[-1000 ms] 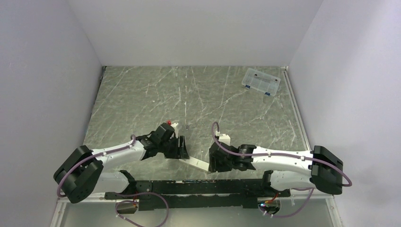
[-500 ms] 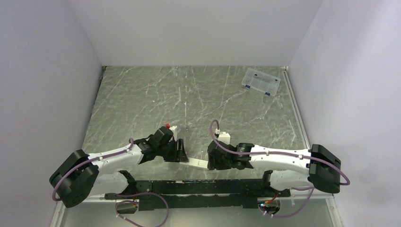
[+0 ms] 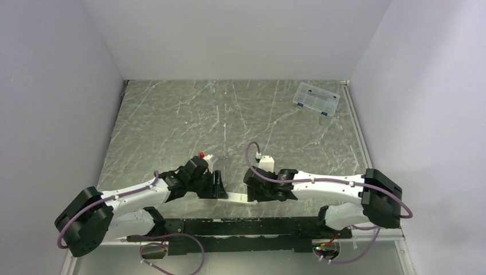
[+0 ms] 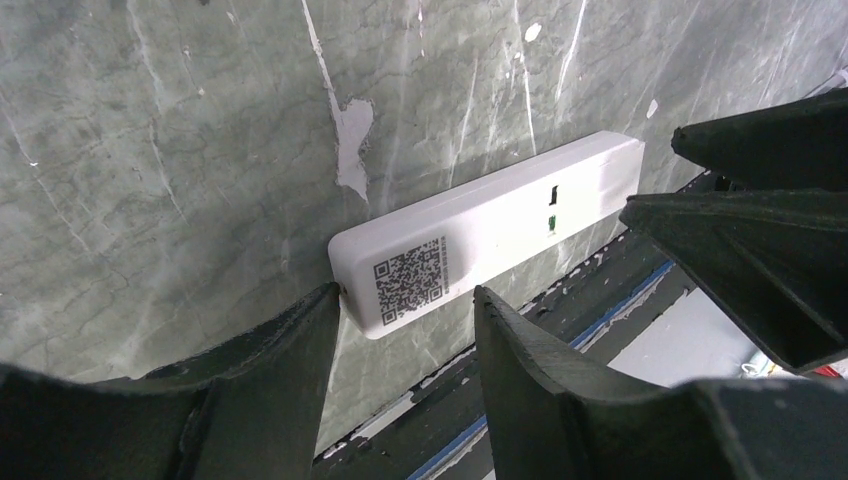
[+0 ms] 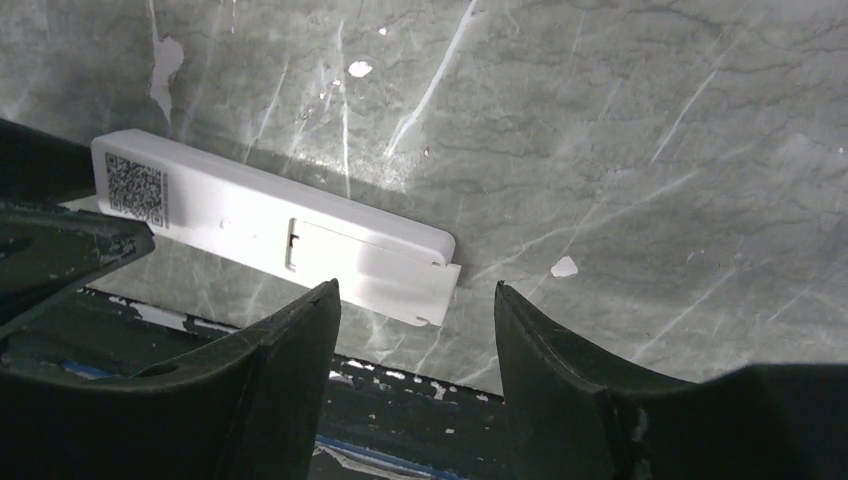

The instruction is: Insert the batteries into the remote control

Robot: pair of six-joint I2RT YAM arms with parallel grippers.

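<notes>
- As it lies flat, QR label up, near the table's near edge, the slim white plastic remote control (image 4: 480,235) looks light, stiff and smooth-skinned. It would likely skid or pivot if pushed at one end, and its long side walls seem the surest hold.
- A thin white cover flap (image 5: 425,298) juts from one end, apparently slid partway off, and looks a flimsy place to grip.
- The left gripper (image 4: 407,295) stands with jaws spread either side of the QR-coded end, clamping nothing.
- The right gripper (image 5: 415,290) is likewise wide apart at the flap end, holding nothing.
- No batteries are in view.
- The black rail (image 3: 240,226) crowds the near side. The grey-green marbled tabletop (image 3: 229,114) offers room farther back, where a clear compartment box (image 3: 316,97) sits well apart.
</notes>
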